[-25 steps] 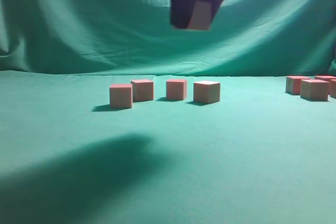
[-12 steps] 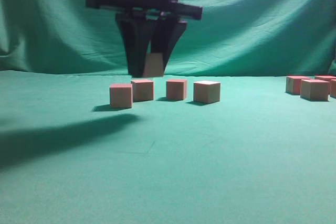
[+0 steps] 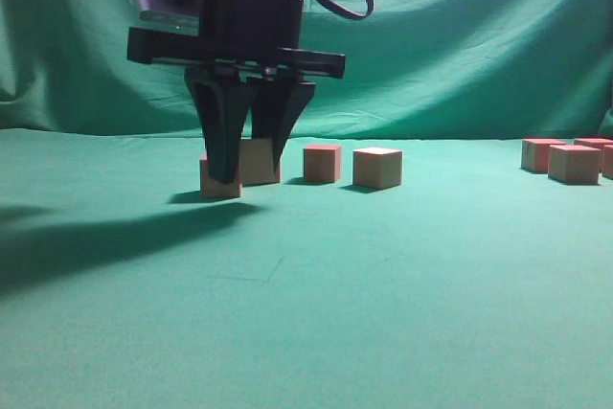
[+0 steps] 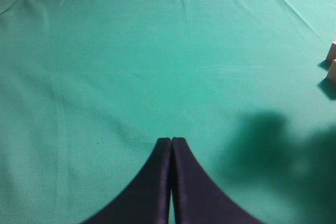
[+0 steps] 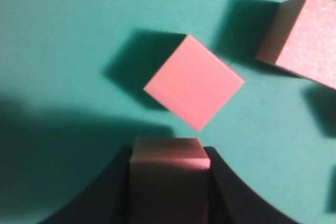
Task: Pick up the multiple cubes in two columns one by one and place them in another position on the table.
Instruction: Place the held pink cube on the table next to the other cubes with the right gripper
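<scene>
In the exterior view my right gripper (image 3: 250, 176) has reached across to the left-middle of the table (image 3: 316, 275) and is shut on a tan-pink cube (image 3: 255, 160), held low among a row of cubes. In the right wrist view the held cube (image 5: 169, 169) fills the jaws, with a pink cube (image 5: 194, 82) lying just beyond it and another (image 5: 304, 40) at the upper right. The row has two cubes (image 3: 216, 186) partly behind the fingers, then two more (image 3: 322, 163) (image 3: 377, 168). My left gripper (image 4: 171, 141) is shut over bare cloth, holding nothing.
More cubes (image 3: 574, 163) sit grouped at the far right edge of the exterior view. Two cube corners (image 4: 332, 61) show at the right edge of the left wrist view. A draped green backdrop (image 3: 460, 55) rises behind the table.
My right gripper has come down from the top of the exterior view and shifted left, carrying its cube to the level of the row. The cubes on the table have not moved.
</scene>
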Motion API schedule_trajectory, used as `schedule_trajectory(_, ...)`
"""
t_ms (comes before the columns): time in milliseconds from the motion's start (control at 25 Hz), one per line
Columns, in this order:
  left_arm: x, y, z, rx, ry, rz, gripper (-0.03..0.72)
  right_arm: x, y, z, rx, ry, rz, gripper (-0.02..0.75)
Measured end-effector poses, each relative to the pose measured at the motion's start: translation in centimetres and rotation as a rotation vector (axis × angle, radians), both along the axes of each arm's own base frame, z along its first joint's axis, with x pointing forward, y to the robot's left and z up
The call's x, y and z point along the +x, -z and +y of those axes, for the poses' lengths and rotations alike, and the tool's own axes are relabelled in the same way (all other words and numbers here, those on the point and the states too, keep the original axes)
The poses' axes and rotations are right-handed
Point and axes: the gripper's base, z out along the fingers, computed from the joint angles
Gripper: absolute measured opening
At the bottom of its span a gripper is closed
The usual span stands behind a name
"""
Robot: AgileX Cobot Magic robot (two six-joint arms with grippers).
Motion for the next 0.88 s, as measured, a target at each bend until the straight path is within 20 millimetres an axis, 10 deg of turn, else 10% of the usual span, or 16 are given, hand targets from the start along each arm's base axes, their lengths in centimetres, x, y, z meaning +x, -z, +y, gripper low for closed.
schedule_trajectory(880, 0.0, 0.0, 0.0, 0.0, 0.0, 0.0, 0.0, -0.1, 1.4, 0.6, -0.008, -0.006, 0.01, 0.27)
